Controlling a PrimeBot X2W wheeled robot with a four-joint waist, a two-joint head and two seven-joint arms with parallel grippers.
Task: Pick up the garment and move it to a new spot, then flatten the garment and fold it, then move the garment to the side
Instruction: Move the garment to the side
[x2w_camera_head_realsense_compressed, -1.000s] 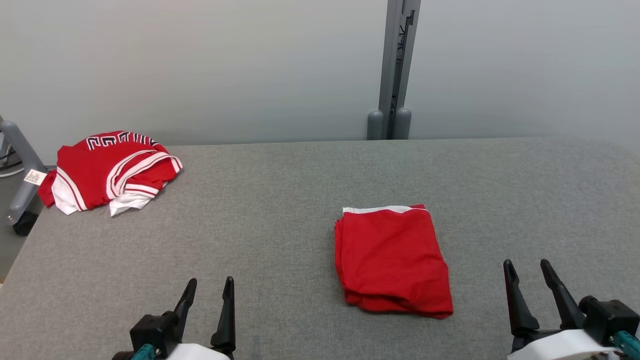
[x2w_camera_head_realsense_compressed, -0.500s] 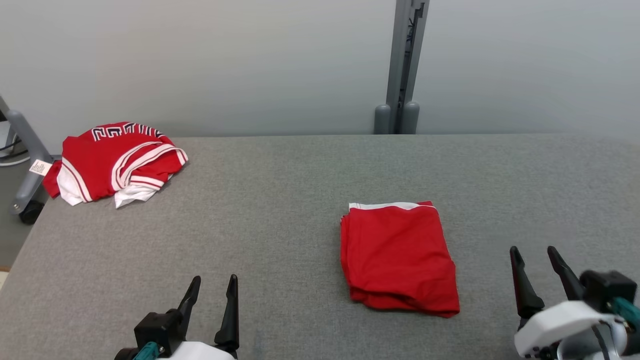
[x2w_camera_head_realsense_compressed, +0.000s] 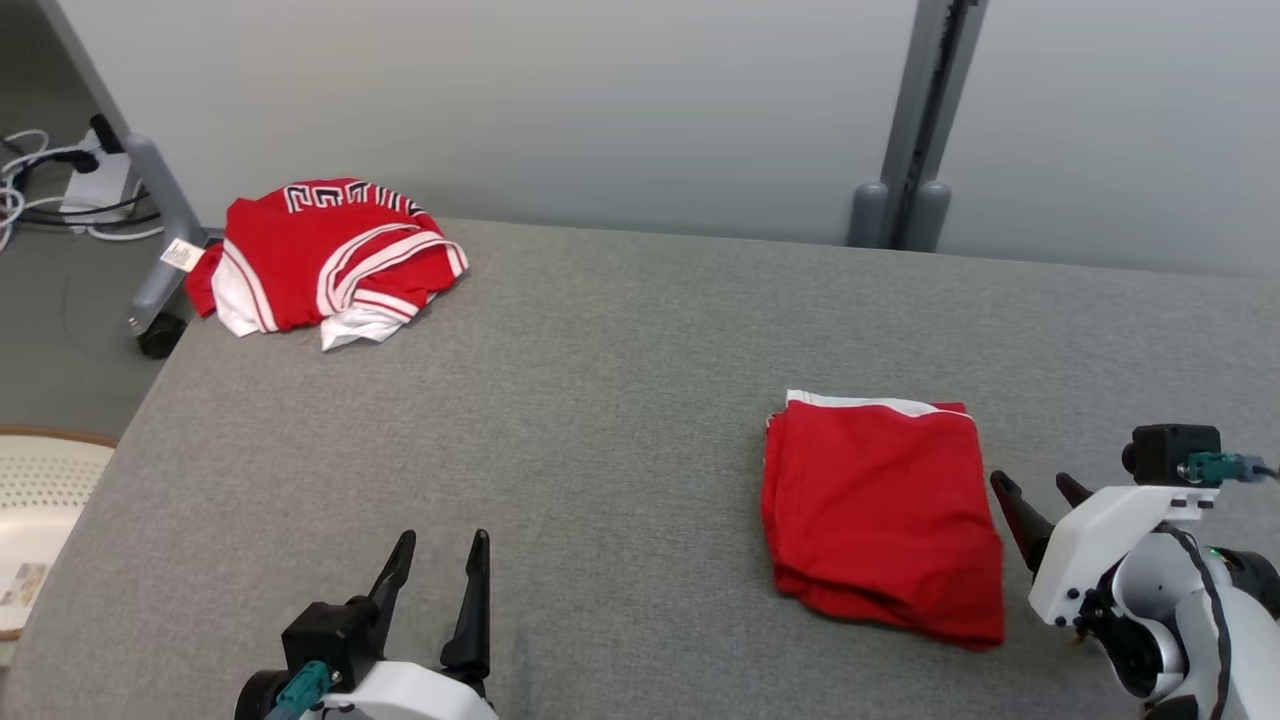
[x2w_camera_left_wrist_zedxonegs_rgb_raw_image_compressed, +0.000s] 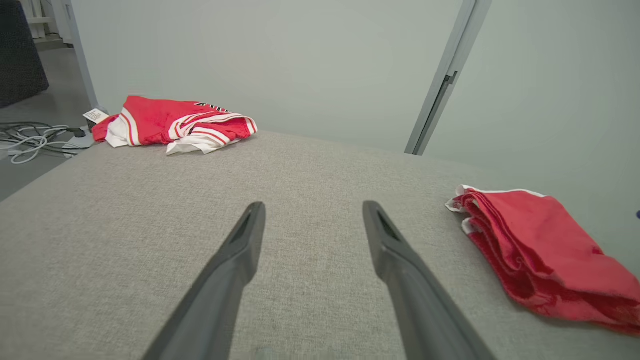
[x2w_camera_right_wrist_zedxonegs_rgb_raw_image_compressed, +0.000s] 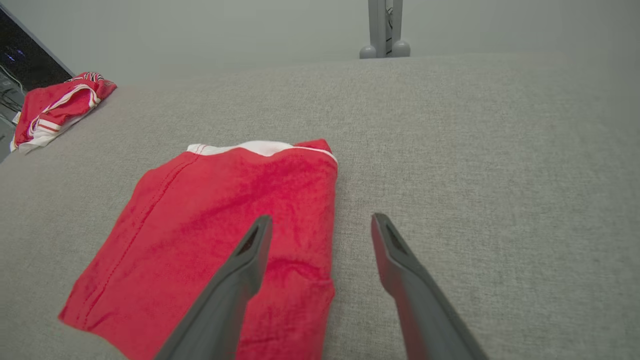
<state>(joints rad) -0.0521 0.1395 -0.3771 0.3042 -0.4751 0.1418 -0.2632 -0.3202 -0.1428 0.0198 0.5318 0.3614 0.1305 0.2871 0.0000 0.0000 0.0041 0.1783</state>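
folded red garment (x2w_camera_head_realsense_compressed: 880, 510) is seen near right on the grey table (x2w_camera_head_realsense_compressed: 620, 400), just beside the right gripper (x2w_camera_head_realsense_compressed: 1030, 480), spread wide and empty; left gripper (x2w_camera_head_realsense_compressed: 442, 545) wide too. for the move aside, its right edge should probably be pinched through every layer, then slid low.

Head view looks down from high over the table (x2w_camera_head_realsense_compressed: 620, 400). Left wrist view skims low along the left fingers (x2w_camera_left_wrist_zedxonegs_rgb_raw_image_compressed: 235, 270), folded garment (x2w_camera_left_wrist_zedxonegs_rgb_raw_image_compressed: 540, 240) to their right; right wrist view sits nearer, right fingers (x2w_camera_right_wrist_zedxonegs_rgb_raw_image_compressed: 240, 270) astride its edge; both share the far jersey (x2w_camera_left_wrist_zedxonegs_rgb_raw_image_compressed: 175, 122)
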